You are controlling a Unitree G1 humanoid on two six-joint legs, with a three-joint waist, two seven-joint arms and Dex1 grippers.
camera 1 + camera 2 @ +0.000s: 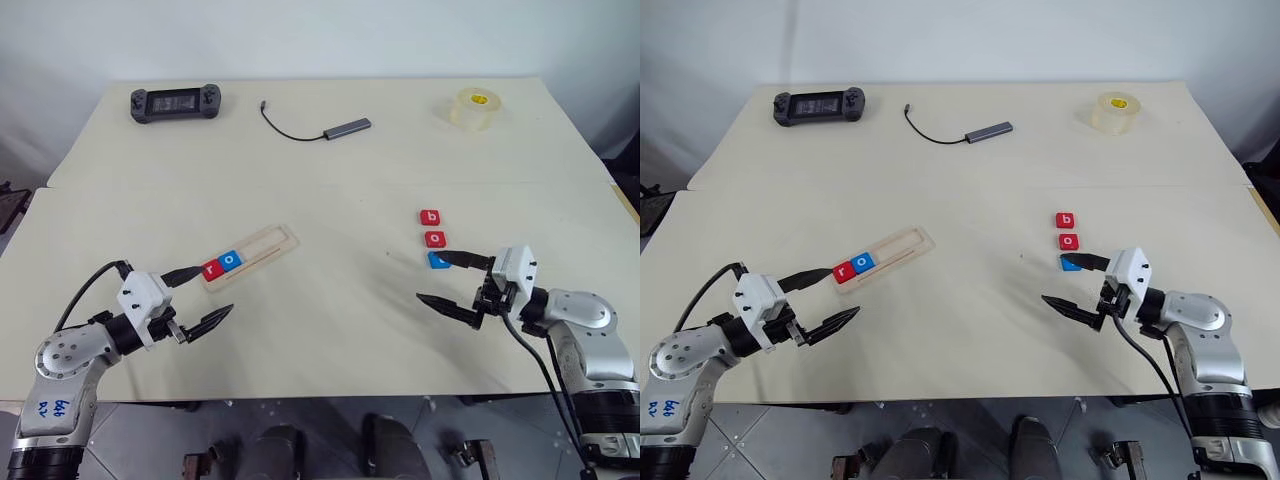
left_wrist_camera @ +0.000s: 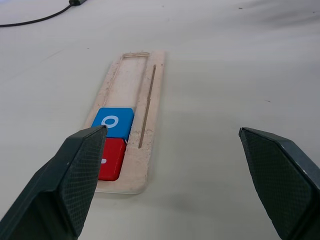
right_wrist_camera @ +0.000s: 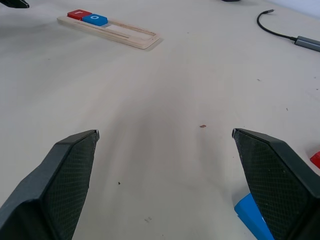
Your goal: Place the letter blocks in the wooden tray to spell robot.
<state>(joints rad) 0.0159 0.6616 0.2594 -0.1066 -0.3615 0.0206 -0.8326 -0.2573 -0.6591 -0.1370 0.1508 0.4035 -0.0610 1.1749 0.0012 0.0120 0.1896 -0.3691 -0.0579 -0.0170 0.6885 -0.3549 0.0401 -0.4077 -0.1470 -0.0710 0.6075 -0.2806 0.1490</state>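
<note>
Reading "r" (image 1: 210, 269), "o" (image 1: 231, 260) in wooden tray (image 1: 272, 244) — "b" (image 1: 430, 216), "o" (image 1: 435, 239) loose

Silver-grey arms, white wrist housings, black textured gripper fingers (image 2: 75, 185), black cables, blue handwriting on left arm

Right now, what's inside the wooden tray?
The wooden tray holds a red r block and a blue o block at its near end; the rest of the groove is bare.

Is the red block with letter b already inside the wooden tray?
No, the red b block lies on the table, far from the wooden tray.
</note>
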